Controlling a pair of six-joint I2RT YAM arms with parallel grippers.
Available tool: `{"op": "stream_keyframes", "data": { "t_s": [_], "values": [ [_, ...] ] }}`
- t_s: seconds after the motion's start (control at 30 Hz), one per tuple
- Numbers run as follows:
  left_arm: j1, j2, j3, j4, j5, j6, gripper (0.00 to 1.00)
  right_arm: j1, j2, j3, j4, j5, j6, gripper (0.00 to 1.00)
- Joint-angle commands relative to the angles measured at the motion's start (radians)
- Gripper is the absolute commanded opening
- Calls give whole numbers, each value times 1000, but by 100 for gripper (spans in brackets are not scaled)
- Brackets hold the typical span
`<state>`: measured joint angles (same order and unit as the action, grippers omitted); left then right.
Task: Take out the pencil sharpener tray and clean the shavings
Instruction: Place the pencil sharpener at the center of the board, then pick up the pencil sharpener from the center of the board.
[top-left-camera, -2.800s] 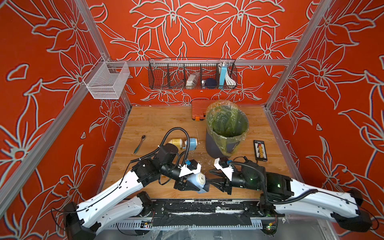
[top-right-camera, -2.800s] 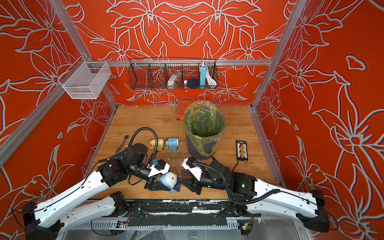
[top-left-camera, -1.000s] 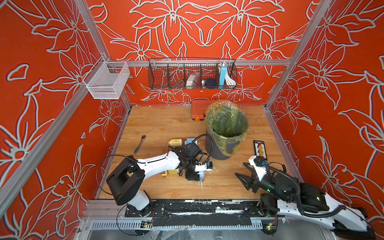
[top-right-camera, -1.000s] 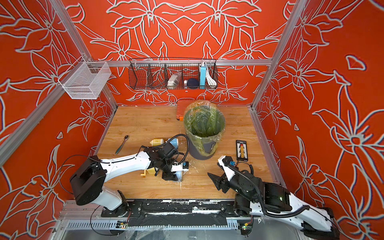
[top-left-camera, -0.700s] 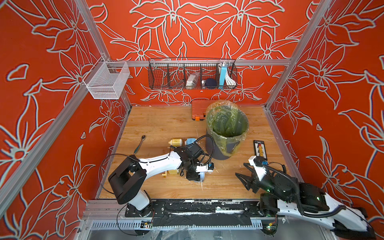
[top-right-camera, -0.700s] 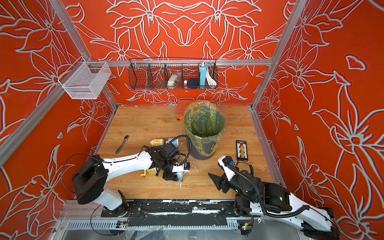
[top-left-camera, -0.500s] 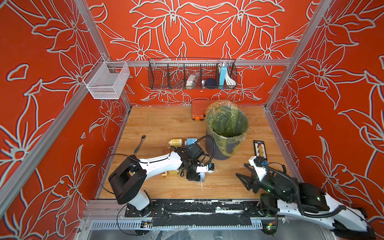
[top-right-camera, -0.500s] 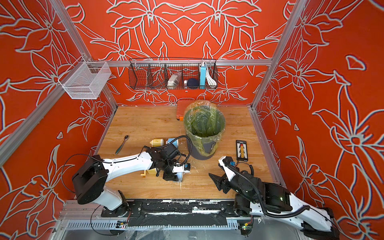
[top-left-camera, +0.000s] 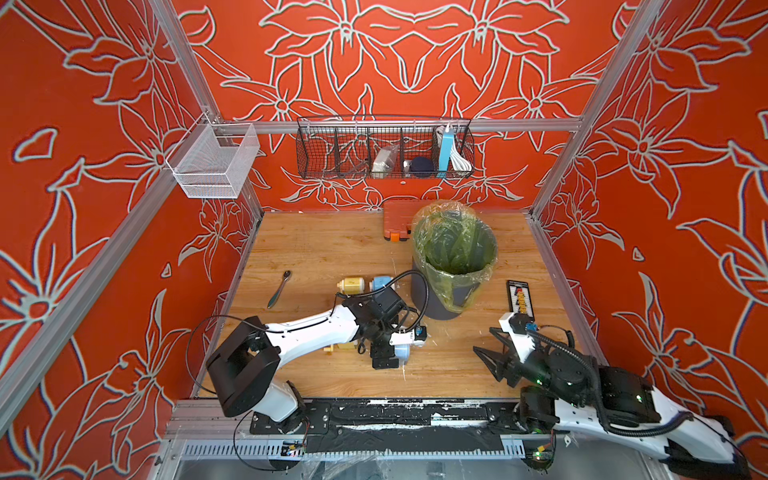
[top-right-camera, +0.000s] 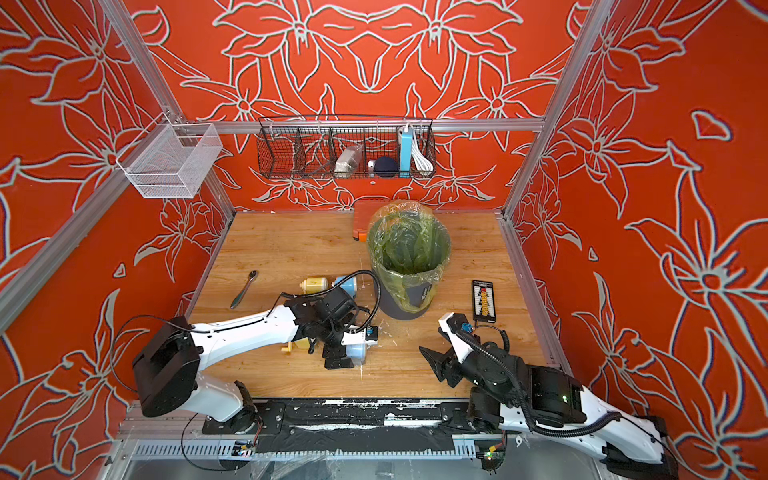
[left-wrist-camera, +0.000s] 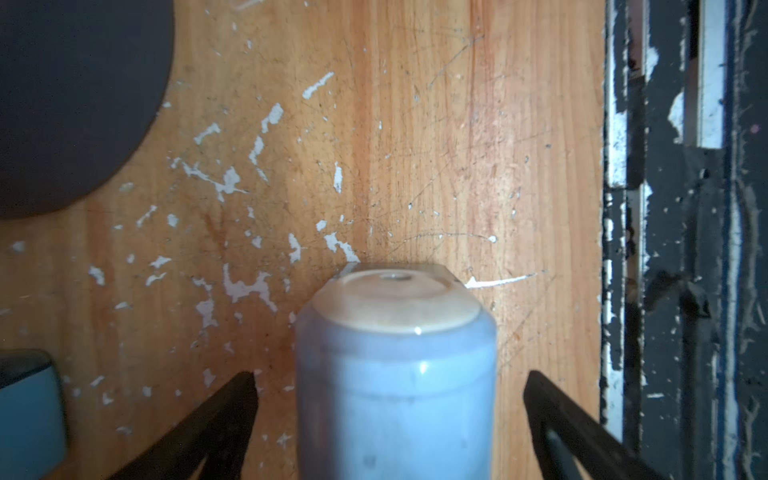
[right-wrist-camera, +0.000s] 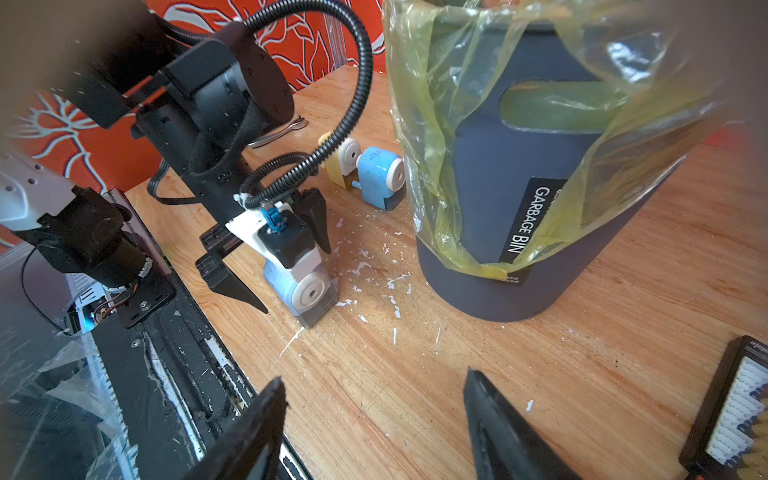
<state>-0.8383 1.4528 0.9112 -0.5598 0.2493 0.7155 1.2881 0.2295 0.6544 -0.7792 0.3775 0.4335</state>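
lying by blue sharpener (left-wrist-camera: 395, 395), whitish flaky shavings (left-wrist-camera: 230, 183), left fingers (left-wrist-camera: 237, 395) apart, right fingers (right-wrist-camera: 253, 436) apart

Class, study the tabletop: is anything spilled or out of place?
Yes. Whitish shavings lie scattered across the wooden table, between the front blue sharpener and the garbage bin. They look spilled, since they sit on the wood beside the bin, not inside it.
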Motion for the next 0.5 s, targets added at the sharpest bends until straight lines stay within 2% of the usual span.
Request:
{"op": "stream_keyframes", "data": {
  "t_s": [0.0, 0.07, 0.17, 0.27, 0.33, 0.47],
  "values": [
    [-5, -102, 1, -59, -12, 0, 99, -2, -8, 22, -15, 26, 21, 70],
    [2, -168, -2, -56, -36, -36, 99, -2, -11, 23, -15, 26, 21, 70],
    [61, -260, 10, -46, -55, -94, 99, -2, -16, 21, -10, 17, 14, 69],
    [180, -314, 37, -82, 46, -42, 99, -3, -25, 19, -7, 18, 11, 69],
    [231, -314, 52, -70, 38, 11, 98, -3, -34, 19, -7, 21, 10, 68],
    [328, -210, 148, -96, 97, 133, 88, -2, -41, 23, -12, 26, 10, 68]
  ]
}}
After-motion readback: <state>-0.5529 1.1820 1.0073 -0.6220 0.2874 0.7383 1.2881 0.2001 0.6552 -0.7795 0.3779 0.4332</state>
